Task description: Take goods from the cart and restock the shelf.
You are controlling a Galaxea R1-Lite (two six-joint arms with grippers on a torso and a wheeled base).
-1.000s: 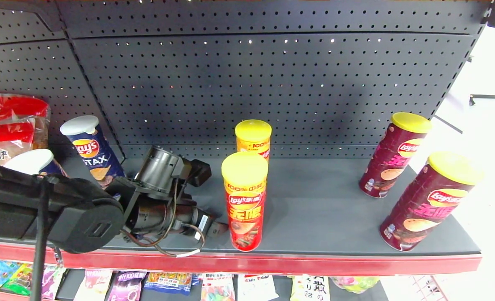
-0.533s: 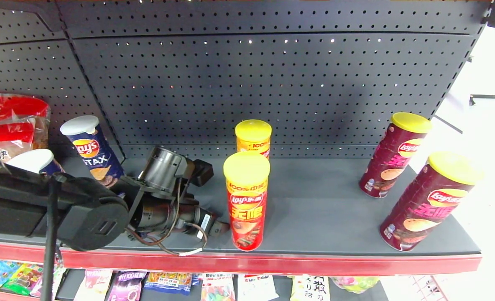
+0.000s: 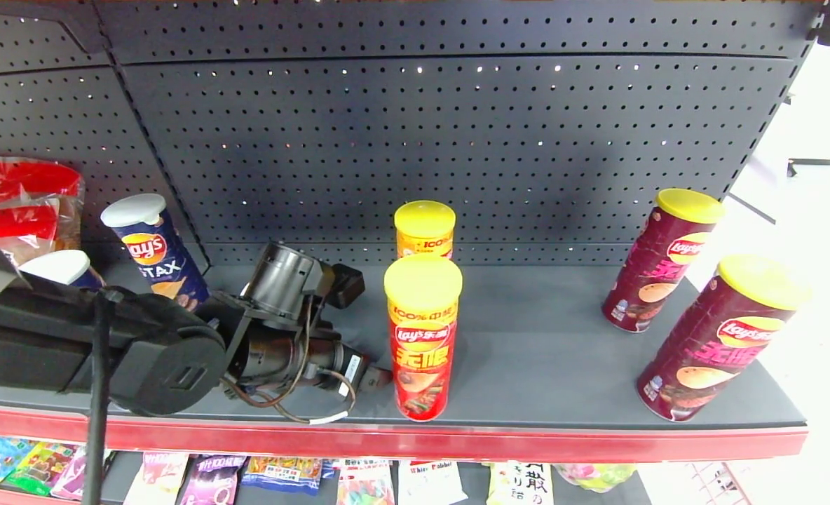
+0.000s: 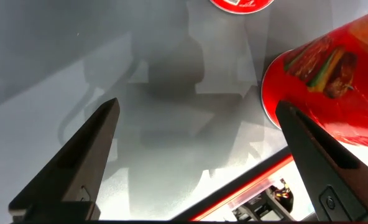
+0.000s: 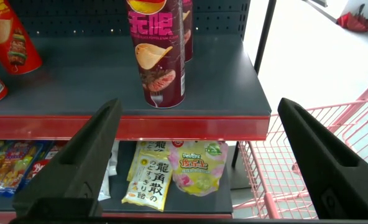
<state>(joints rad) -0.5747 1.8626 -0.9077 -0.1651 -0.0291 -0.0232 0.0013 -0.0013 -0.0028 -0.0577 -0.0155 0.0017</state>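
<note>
Left claw wide open, empty | red chip can upright just beside one fingertip, near shelf front lip | likely best: back straight out, slowly, without brushing it.

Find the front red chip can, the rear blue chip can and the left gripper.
front red chip can (image 3: 422,351), head view, middle of its label.
rear blue chip can (image 3: 161,261), head view, middle of its side.
left gripper (image 4: 193,118), left wrist view, midway between its fingertips.

Front can stands on shelf before rear can; left gripper alongside.
</note>
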